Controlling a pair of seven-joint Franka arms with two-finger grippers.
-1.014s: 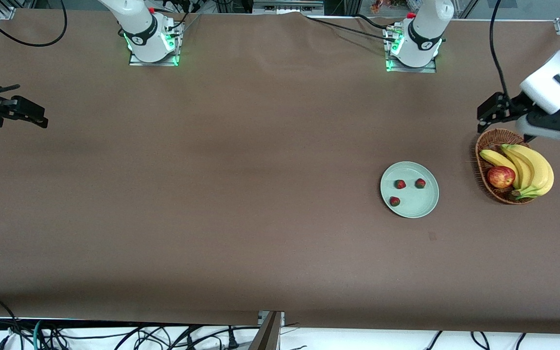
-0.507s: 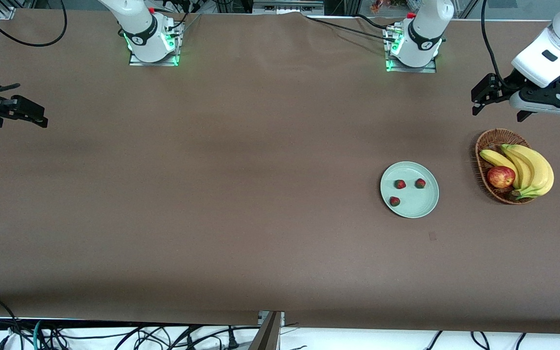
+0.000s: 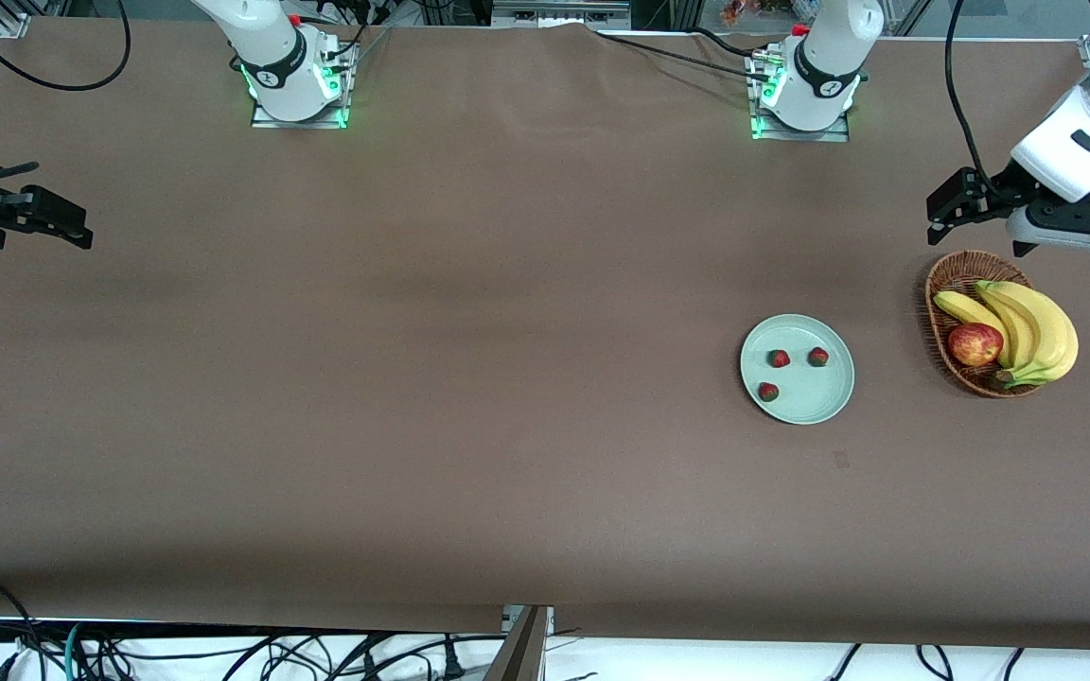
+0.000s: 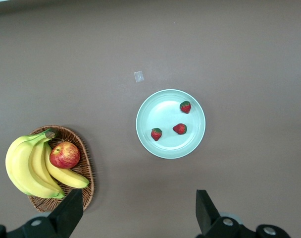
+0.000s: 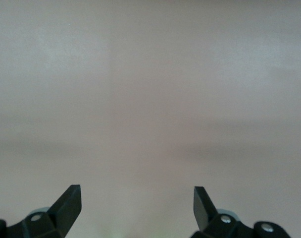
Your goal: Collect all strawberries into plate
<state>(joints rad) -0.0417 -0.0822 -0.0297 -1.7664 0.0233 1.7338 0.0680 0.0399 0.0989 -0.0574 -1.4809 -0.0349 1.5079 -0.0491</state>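
Strawberries (image 3: 779, 358), three, all lie in the plate (image 3: 829, 402) on the counter (image 3: 413, 378). The basket (image 3: 944, 284) (beside it) holds one apple (image 3: 975, 344) and four bananas (image 3: 1037, 326). Left gripper (image 3: 944, 203) hangs above the counter by the basket, jaws apart; right gripper (image 3: 67, 225) waits, jaws apart.

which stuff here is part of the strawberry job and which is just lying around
Part of the job:
strawberries, all three in the plate
plate

Just lying about:
wicker basket
bananas, in the basket
apple, in the basket

Glossy plate (image 3: 805, 402); woven wicker basket (image 3: 950, 274).
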